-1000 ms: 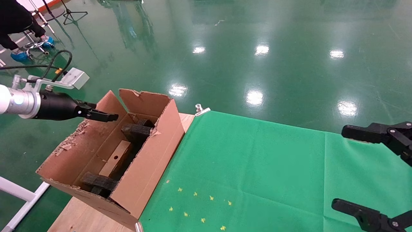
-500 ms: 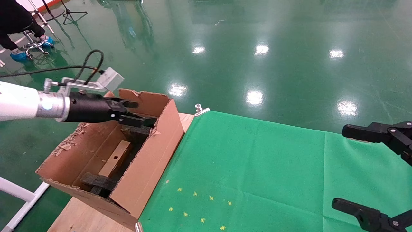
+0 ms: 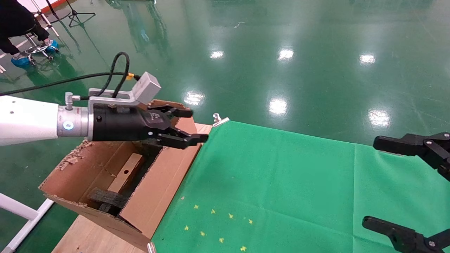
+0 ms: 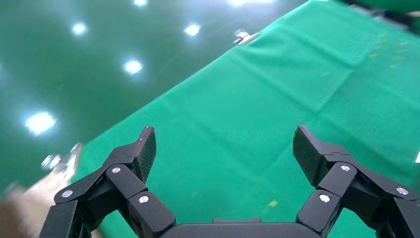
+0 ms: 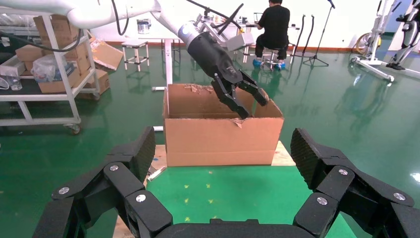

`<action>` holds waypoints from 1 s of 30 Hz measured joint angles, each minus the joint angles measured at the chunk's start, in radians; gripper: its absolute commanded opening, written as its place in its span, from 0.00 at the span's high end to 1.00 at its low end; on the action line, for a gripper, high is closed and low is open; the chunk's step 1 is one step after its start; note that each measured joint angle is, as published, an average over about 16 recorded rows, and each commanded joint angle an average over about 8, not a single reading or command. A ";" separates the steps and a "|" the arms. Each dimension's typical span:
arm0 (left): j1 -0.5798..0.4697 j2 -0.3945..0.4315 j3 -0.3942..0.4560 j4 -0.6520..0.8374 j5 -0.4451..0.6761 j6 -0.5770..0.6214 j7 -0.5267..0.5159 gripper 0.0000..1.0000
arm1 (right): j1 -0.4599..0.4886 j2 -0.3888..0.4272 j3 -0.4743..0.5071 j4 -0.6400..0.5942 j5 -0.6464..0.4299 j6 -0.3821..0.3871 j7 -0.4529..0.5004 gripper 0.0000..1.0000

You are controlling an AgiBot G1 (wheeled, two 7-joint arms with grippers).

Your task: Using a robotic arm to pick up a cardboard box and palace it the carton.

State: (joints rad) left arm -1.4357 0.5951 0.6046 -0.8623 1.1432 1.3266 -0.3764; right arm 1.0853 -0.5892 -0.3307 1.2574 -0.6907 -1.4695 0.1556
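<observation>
The small cardboard box (image 3: 126,173), with a round hole, lies inside the large carton (image 3: 165,175) between dark foam pieces. The carton stands at the table's left end and also shows in the right wrist view (image 5: 223,136). My left gripper (image 3: 197,125) on the white robotic arm (image 3: 28,119) is open and empty. It hovers above the carton's right wall, at the edge of the green cloth. The left wrist view shows only cloth between its open fingers (image 4: 225,148). It also shows in the right wrist view (image 5: 255,106). My right gripper (image 3: 372,182) is open and empty at the far right (image 5: 223,144).
A green cloth (image 3: 281,182) with small yellow star marks (image 3: 218,225) covers the table right of the carton. A metal clip (image 3: 219,119) holds its far corner. Bare wood (image 3: 88,235) shows under the carton. A seated person (image 3: 14,21) is far back left.
My left arm has swung right, from beside the carton's left flap across its top to over its right wall. The small box and my right gripper have not moved.
</observation>
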 measured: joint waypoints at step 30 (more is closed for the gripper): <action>0.357 0.016 -0.321 -0.416 -0.407 0.168 0.184 0.00 | 0.000 0.000 0.000 0.000 0.000 0.000 0.000 0.00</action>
State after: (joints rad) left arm -1.0791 0.6109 0.2837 -1.2784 0.7357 1.4942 -0.1919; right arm 1.0852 -0.5891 -0.3310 1.2573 -0.6903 -1.4692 0.1554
